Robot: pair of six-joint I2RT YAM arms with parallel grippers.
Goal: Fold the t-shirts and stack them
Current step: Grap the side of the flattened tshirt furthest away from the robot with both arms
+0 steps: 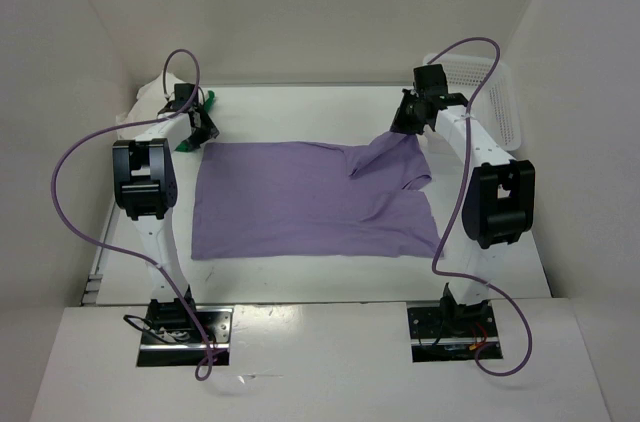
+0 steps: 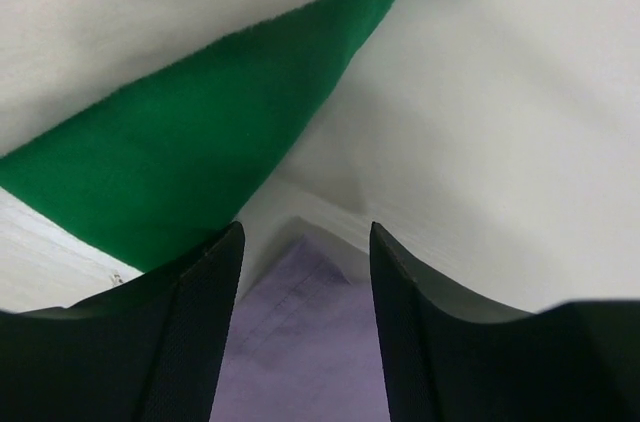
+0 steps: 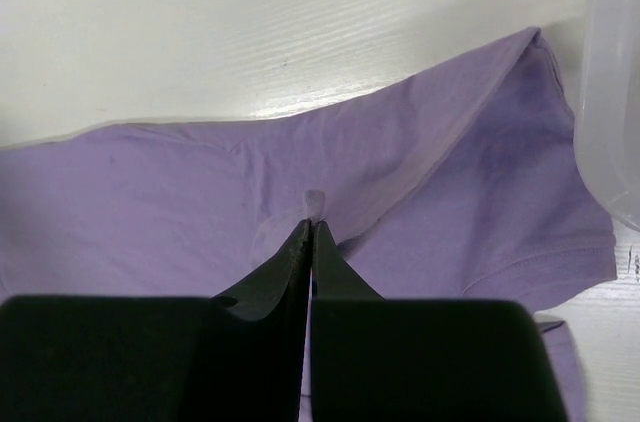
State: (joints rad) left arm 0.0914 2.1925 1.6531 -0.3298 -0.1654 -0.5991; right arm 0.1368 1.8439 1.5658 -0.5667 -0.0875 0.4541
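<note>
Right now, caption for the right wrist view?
Right claw shut on a pinch of the purple shirt, basket at right.

No readable text, label, brand or number is showing in any view. The purple t-shirt (image 3: 150, 192) ahead of the right claw (image 3: 311, 227) is showing plain cloth. Far right of that claw, tiny dark marks (image 3: 631, 260) are sitting on the table (image 3: 200, 22), too small to read.
</note>
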